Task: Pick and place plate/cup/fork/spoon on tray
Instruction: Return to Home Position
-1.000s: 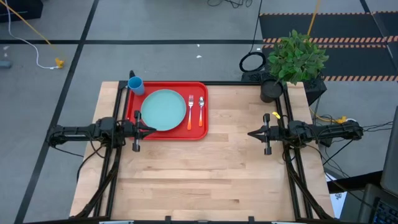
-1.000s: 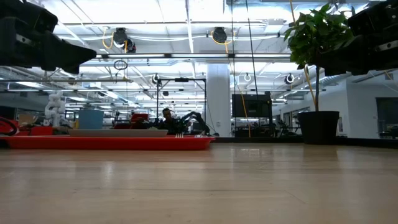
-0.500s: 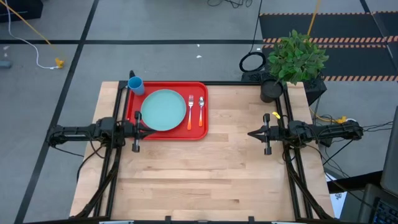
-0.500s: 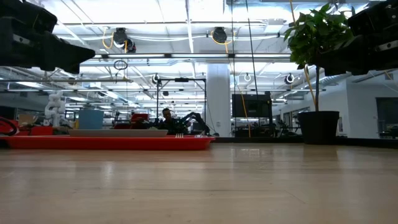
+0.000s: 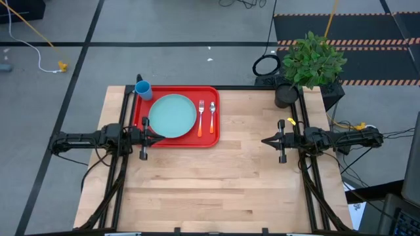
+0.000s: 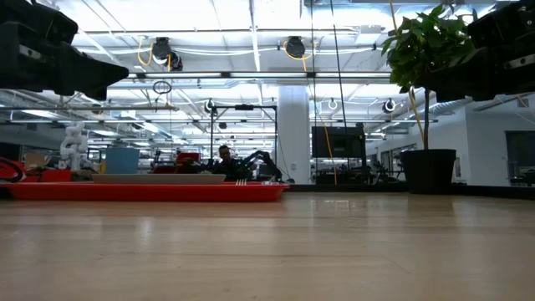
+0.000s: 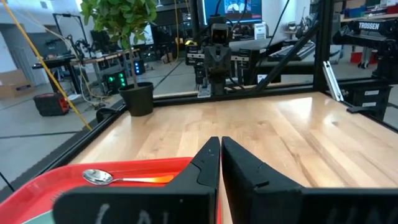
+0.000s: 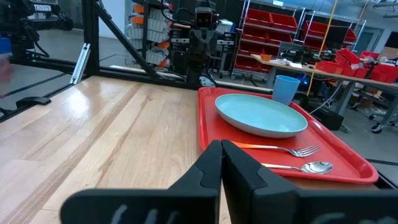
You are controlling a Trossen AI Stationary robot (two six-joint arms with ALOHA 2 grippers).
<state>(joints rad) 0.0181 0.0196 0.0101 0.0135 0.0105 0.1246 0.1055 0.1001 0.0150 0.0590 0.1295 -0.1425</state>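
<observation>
The red tray (image 5: 209, 134) lies at the table's far left. On it rest the pale turquoise plate (image 5: 172, 116), the blue cup (image 5: 144, 90) in its far left corner, the fork (image 5: 201, 118) and, to its right, the spoon (image 5: 212, 117), both with orange handles. My left gripper (image 5: 161, 136) is shut and empty, above the tray's near edge by the plate's near rim. My right gripper (image 5: 264, 141) is shut and empty, above bare wood to the right of the tray. The right wrist view shows the plate (image 8: 261, 115), the cup (image 8: 286, 88), the fork (image 8: 292, 149) and the spoon (image 8: 305, 167).
A potted plant (image 5: 308, 65) stands at the table's far right corner. The frame's dark rails run along both table sides (image 5: 308, 177). Bare wood (image 5: 216, 190) covers the middle and near part of the table.
</observation>
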